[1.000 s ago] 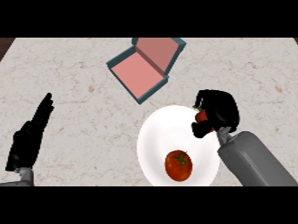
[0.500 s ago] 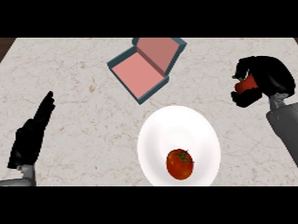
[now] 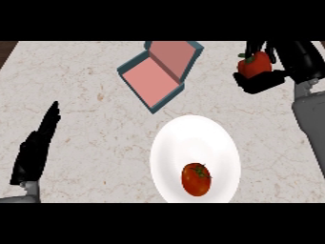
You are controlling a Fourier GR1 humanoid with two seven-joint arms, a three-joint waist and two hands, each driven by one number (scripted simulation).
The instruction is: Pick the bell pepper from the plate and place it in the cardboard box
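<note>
The white plate [image 3: 195, 159] sits on the marbled counter [image 3: 87, 95] near its front edge and serves as the reference for all positions below.

Right hand [image 3: 291, 62]: located well beyond the plate and off to its right, near the counter's far edge. The fingers and thumb are curled round a red bell pepper [image 3: 255, 64]. The pepper's red body and a trace of green stem show between the black fingers; its lower part is hidden by the thumb. The pepper appears lifted clear of the counter, though the steep downward view does not settle its height. The grey right forearm [image 3: 319, 138] runs from the hand back along the plate's right side, apart from the rim.

Cardboard box [image 3: 161, 71]: lies beyond the plate and slightly to its left, close to the rim but not touching it. It is open, with a pink interior and dark teal walls; the lid is folded back on the side away from the plate. The box is turned at an angle to the counter's edges. The held pepper is to the right of the box, well apart from it and not over its opening.

On the plate: one red tomato [image 3: 197, 179] with a small dark stem, resting on the near part of the plate, inside the rim.

Left hand [image 3: 36, 147]: well to the left of the plate, fingers straight and pressed together, pointing away from the robot. It holds nothing and touches neither plate nor box.
</note>
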